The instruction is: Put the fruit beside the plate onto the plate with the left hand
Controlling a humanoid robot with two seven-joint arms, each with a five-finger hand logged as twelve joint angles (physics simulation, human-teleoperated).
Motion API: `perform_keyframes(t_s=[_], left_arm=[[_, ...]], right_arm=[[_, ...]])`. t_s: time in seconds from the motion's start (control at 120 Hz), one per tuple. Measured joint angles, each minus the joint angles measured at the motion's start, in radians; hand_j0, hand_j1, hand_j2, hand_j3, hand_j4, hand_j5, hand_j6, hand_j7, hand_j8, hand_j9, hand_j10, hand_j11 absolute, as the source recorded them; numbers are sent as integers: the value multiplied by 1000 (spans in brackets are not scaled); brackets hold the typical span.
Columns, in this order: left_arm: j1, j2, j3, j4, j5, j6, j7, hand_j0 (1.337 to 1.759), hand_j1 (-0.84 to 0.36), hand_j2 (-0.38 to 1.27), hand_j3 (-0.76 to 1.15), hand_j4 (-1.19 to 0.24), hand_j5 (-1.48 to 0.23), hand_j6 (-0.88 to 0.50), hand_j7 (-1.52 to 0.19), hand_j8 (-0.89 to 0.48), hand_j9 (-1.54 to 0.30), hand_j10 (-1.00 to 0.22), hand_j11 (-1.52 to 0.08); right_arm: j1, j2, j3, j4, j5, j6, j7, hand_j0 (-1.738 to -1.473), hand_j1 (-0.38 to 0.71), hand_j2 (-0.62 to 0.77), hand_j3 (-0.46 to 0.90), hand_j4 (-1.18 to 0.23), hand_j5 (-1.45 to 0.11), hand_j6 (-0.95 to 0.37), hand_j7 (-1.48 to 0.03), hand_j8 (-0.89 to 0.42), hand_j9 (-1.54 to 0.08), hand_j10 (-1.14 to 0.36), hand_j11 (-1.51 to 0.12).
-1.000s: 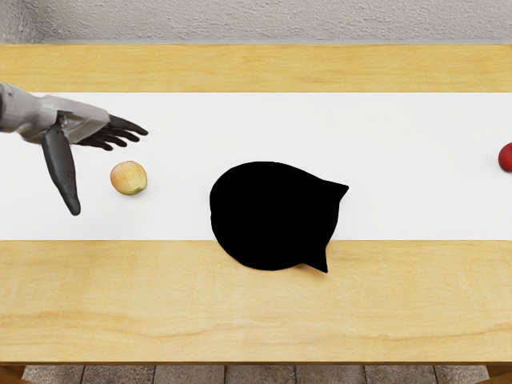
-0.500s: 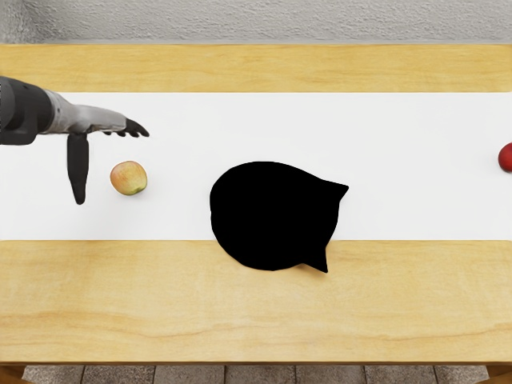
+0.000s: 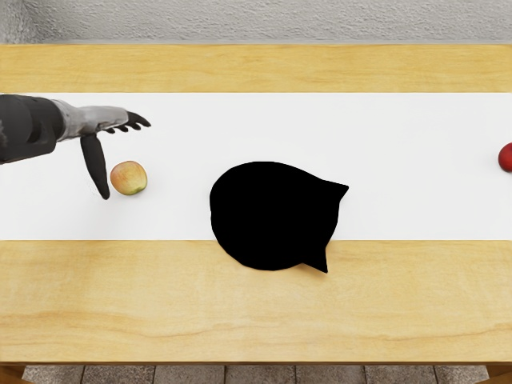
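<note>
A yellow-red apple (image 3: 129, 178) lies on the white runner (image 3: 384, 136), left of the black cat-head-shaped plate (image 3: 272, 214). My left hand (image 3: 112, 148) comes in from the left edge and hovers just above and left of the apple. It is open, with the fingers pointing right and the thumb (image 3: 96, 166) hanging down beside the apple's left side. Nothing is in its grasp. The right arm is out of view.
A red fruit (image 3: 506, 158) sits at the right edge of the runner, partly cut off. The runner lies across a wooden table (image 3: 256, 304), with bare wood in front and behind.
The left hand has turned and drawn closer to the apple; its thumb now hangs right beside the fruit. The apple and plate have not moved.
</note>
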Motion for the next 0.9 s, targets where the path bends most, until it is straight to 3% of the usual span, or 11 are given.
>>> perform_keyframes(t_s=[0.075,0.392,0.742,0.9], left_arm=[[57,-28,13,7,4,15,0,1658,238,21,0,-99,-123,-101,-123,-100,-123,-99,-122],[71,-66,37,130,23,148,0,1658,240,21,0,-98,-121,-99,-120,-99,-120,-97,-120],[135,-115,56,161,25,231,0,1658,240,21,0,-98,-121,-99,-121,-99,-121,-97,-121],[145,-113,57,180,25,233,0,1658,162,34,0,-163,-206,-164,-206,-164,-206,-162,-205]], right_arm=[[0,0,0,0,0,0,0,-1658,-322,-5,0,-22,-29,-22,-29,-22,-29,-22,-29],[0,0,0,0,0,0,0,-1658,-322,-5,0,-22,-29,-22,-29,-22,-29,-22,-29],[0,0,0,0,0,0,0,-1658,-322,-4,0,-22,-29,-22,-29,-22,-29,-22,-29],[0,0,0,0,0,0,0,-1658,-322,-4,0,-22,-29,-22,-29,-22,-29,-22,-29]])
